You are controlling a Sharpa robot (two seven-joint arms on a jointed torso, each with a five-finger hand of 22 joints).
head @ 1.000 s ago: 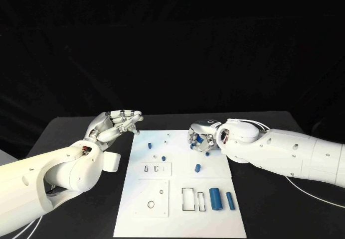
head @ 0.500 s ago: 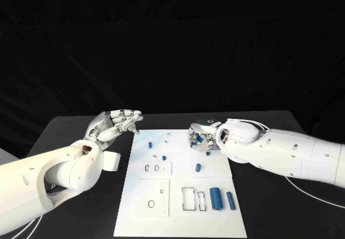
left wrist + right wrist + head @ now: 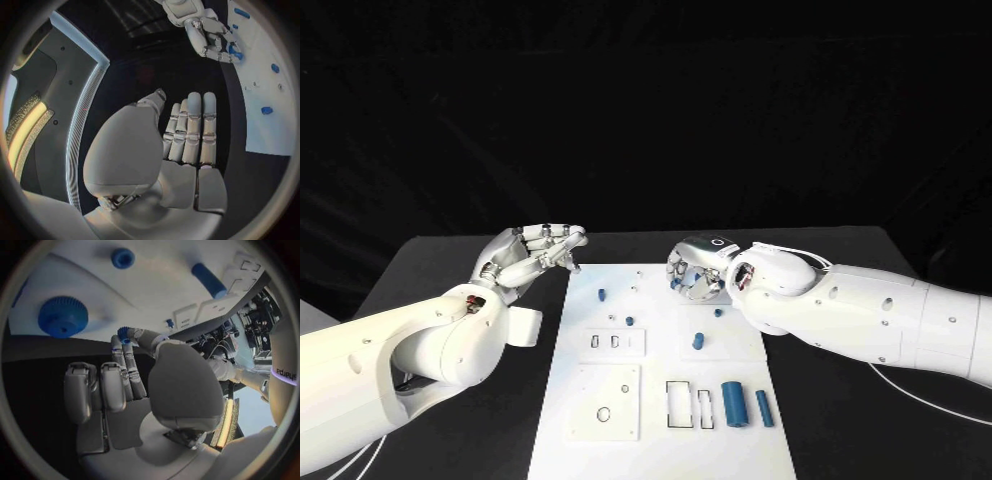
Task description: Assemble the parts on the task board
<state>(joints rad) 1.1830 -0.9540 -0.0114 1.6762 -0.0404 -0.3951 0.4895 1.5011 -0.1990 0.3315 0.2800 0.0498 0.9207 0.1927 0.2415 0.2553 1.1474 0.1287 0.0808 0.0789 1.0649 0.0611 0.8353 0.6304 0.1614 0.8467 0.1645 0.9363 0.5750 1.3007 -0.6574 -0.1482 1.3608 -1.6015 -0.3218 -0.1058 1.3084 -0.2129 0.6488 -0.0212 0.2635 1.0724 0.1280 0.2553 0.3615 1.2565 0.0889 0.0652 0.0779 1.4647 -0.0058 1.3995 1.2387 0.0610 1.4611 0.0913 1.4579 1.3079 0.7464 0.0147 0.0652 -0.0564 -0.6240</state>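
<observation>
1. While the left hand (image 3: 535,252) hangs over the black worktop (image 3: 473,270) just beside the task board's (image 3: 661,420) far left corner, its fingers are curled in toward the palm with nothing between them.
2. From the left wrist view, that hand's fingers (image 3: 190,125) lie side by side and close together, the thumb alongside, and the board's white edge (image 3: 262,110) is beside them.
3. Over the far right part of the board, the right hand (image 3: 697,270) is held low, palm turned toward the board's middle.
4. Its thumb and a fingertip pinch a small blue part (image 3: 124,333), seen in the right wrist view; the left wrist view shows the same blue piece (image 3: 234,49) at that hand's fingertips.
5. On the board's far left lies a short blue peg (image 3: 602,294), with another small blue part (image 3: 629,320) nearer the middle, just beyond the paired slots (image 3: 604,341).
6. Near the right hand are a tiny blue part (image 3: 718,313) and a short blue cylinder (image 3: 697,342), both on the board.
7. Toward the near right, a thick blue cylinder (image 3: 733,403) and a thinner blue rod (image 3: 764,407) lie side by side next to rectangular cut-outs (image 3: 691,403).
8. A blue gear (image 3: 62,316) lies on the board in the right wrist view.
</observation>
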